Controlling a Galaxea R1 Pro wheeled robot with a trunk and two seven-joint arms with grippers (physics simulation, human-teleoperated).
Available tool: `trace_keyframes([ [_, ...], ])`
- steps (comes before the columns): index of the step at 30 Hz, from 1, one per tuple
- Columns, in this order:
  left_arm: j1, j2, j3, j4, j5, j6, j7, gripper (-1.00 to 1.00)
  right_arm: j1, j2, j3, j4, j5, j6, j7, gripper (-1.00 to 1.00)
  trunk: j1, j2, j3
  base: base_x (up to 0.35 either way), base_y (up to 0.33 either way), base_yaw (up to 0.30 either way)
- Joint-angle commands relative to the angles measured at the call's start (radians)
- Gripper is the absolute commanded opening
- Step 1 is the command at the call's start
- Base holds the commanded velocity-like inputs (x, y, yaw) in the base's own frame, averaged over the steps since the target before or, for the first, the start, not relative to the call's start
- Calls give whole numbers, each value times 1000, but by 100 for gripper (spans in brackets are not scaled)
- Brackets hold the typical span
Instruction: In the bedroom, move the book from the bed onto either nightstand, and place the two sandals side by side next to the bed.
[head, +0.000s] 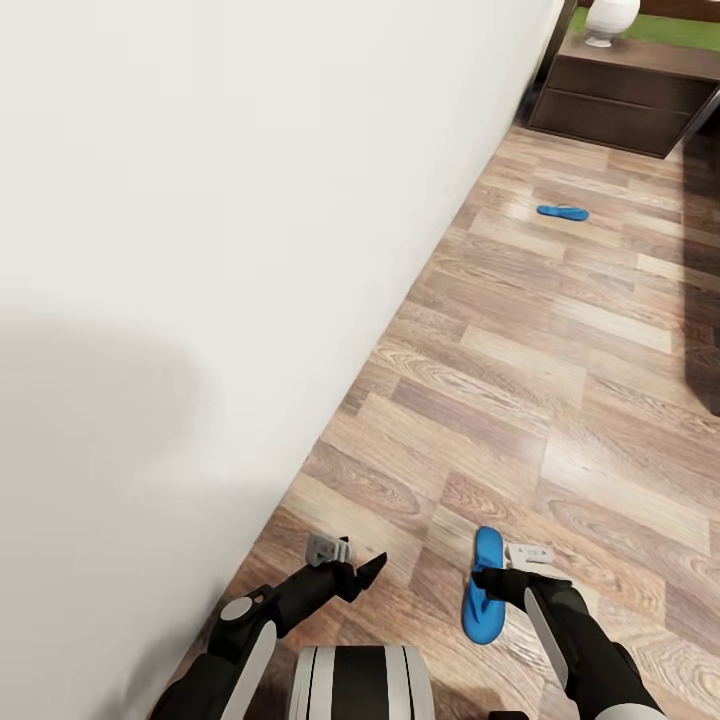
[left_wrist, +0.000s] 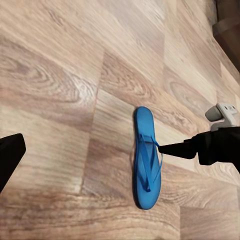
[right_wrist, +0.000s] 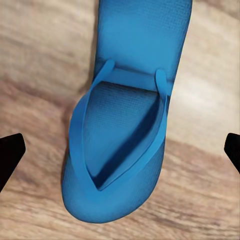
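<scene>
One bright blue sandal (head: 485, 590) lies flat on the wood floor just in front of me, also seen as the sandal (left_wrist: 146, 162) and close up as the sandal (right_wrist: 122, 135). My right gripper (head: 484, 578) hovers right over its toe strap, open, with a black fingertip (right_wrist: 10, 155) on either side of it. The second sandal (head: 563, 212) lies far ahead on the floor. My left gripper (head: 366, 572) hangs open and empty beside the wall. A dark two-drawer nightstand (head: 620, 100) stands at the far end. The book is out of view.
A white wall (head: 200, 250) runs close along my left. A white vase (head: 610, 20) stands on the nightstand. A dark shape (head: 705, 330), perhaps the bed frame, borders the floor on the right. Open plank floor (head: 520, 380) stretches between the two sandals.
</scene>
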Motion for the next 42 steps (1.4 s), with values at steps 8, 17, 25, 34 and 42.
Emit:
trace_keyframes([
  [8,0,0,2,-1,12,10,-3,100,0,0,-2,-1,-4,5,3,100,0,0,-1,3,0,0],
  [17,0,0,2,-1,13,10,-3,100,0,0,-2,-1,-4,6,3,100,0,0,-1,0,0,0],
  [25,0,0,2,-1,13,10,-3,100,0,0,-2,-1,-4,6,3,100,0,0,-1,86,0,0],
  [34,0,0,1,-1,13,10,-3,100,0,0,-2,-1,-4,6,3,100,0,0,-1,10,0,0],
  [42,0,0,2,-1,13,10,-3,100,0,0,-1,0,-4,5,3,100,0,0,-1,0,0,0],
])
